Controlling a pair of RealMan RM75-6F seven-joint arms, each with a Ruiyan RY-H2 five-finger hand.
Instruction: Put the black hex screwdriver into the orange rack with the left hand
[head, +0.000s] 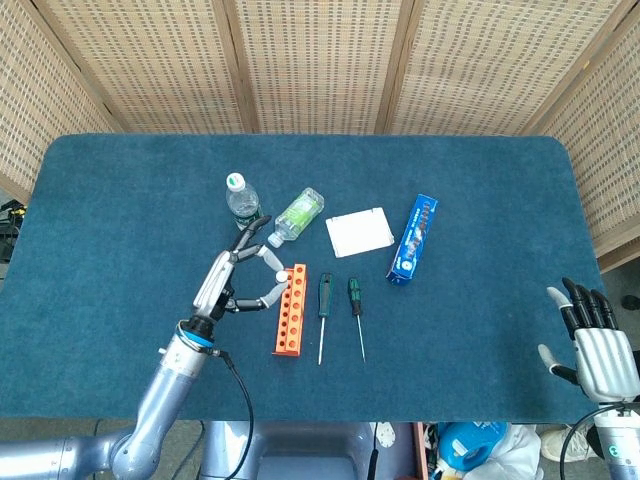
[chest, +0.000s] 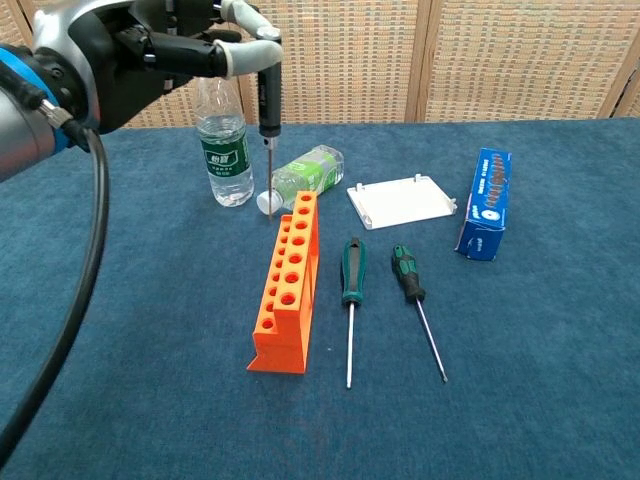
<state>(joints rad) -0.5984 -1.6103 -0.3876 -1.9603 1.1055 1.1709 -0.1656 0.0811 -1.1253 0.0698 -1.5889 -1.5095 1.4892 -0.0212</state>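
My left hand (chest: 150, 50) (head: 232, 280) is raised above the table and pinches the black hex screwdriver (chest: 269, 110) by its handle. The tool hangs upright, tip down, just behind and left of the far end of the orange rack (chest: 289, 280) (head: 290, 309). The tip is above the table, a little short of the rack's top holes. The rack lies lengthwise with several empty holes. My right hand (head: 598, 345) hovers at the table's right front corner with its fingers spread, holding nothing.
Two green-handled screwdrivers (chest: 348, 300) (chest: 415, 300) lie right of the rack. An upright water bottle (chest: 222, 140), a lying green-label bottle (chest: 305, 172), a white lid (chest: 402, 200) and a blue box (chest: 484, 203) sit behind.
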